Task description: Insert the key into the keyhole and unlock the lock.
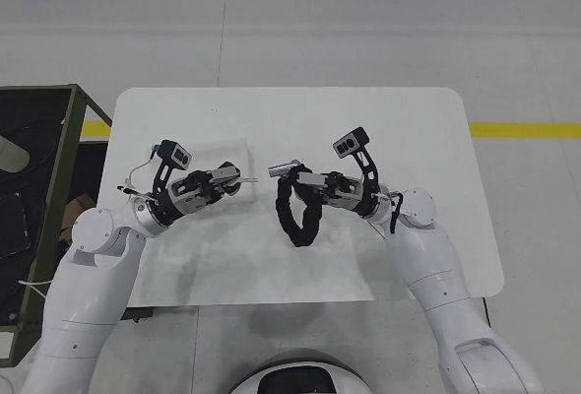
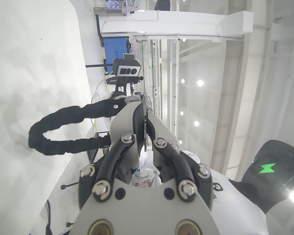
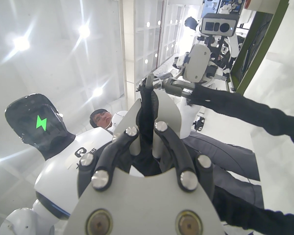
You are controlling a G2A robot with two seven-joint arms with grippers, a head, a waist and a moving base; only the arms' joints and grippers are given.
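The key (image 2: 145, 124) is pinched edge-on between the pressed-together fingers of the L hand (image 1: 229, 181), tip pointed at the lock (image 1: 289, 169) — near, but apart. The lock is gripped by its black sleeved cable (image 1: 292, 222) (looped above the surface (image 1: 399, 128)) in the R hand (image 1: 310, 182) — fingers closed tight on it.

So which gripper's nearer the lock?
Right. The right gripper is shut on the lock, at its cable; the left gripper, holding the key, is apart from it across a gap.
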